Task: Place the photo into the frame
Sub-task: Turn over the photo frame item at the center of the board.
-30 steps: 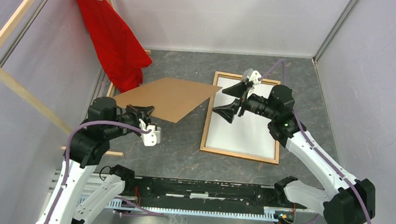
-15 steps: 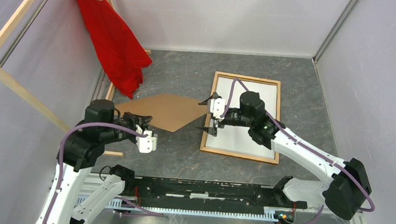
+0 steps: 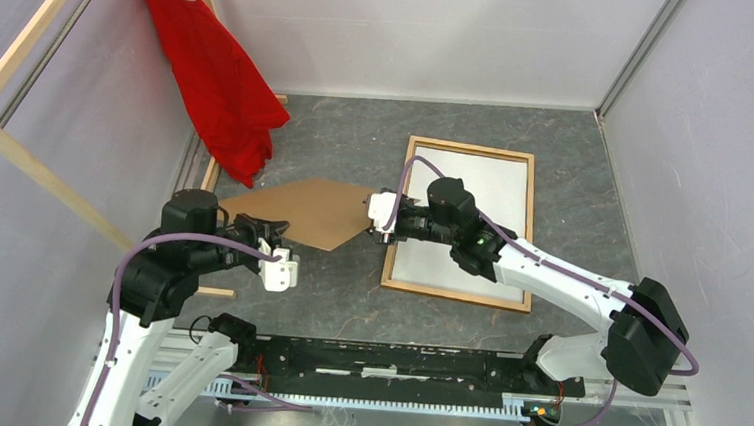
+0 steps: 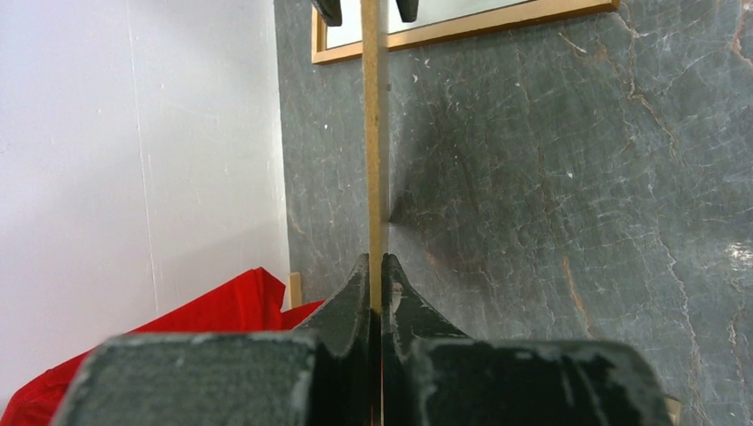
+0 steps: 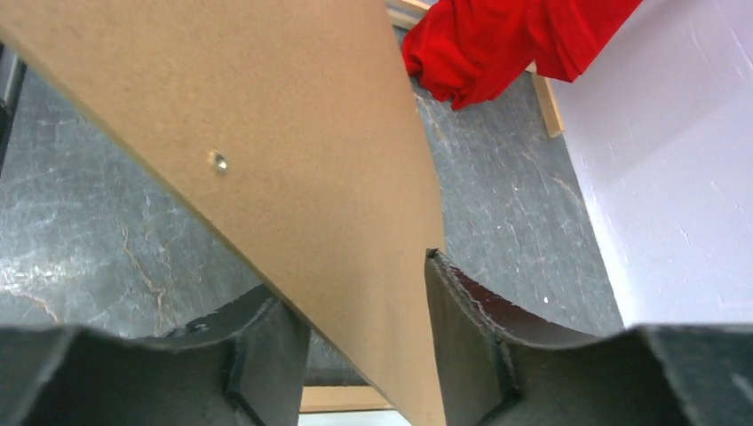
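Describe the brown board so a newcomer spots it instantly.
On the grey table, find the wooden frame lying flat, white inside. Just left of it, the brown board is pinched by the left claw, one corner inside the right claw. Unlike the frame, it is plain, rimless and raised.

Board (image 3: 313, 209) spans the two hands. The middle of its near-left edge sits in the left gripper (image 3: 274, 230) and its right corner sits between the fingers (image 5: 266, 328) of the right gripper (image 3: 377, 216). It's held clear of the table (image 3: 347, 301). Frame (image 3: 390, 264) lies flat on the table behind the right gripper, under that arm's wrist and forearm. Cloth (image 3: 217, 72) hangs from the rack (image 3: 17, 148) ahead and left of the left gripper, with its lower end near the board's far-left edge.
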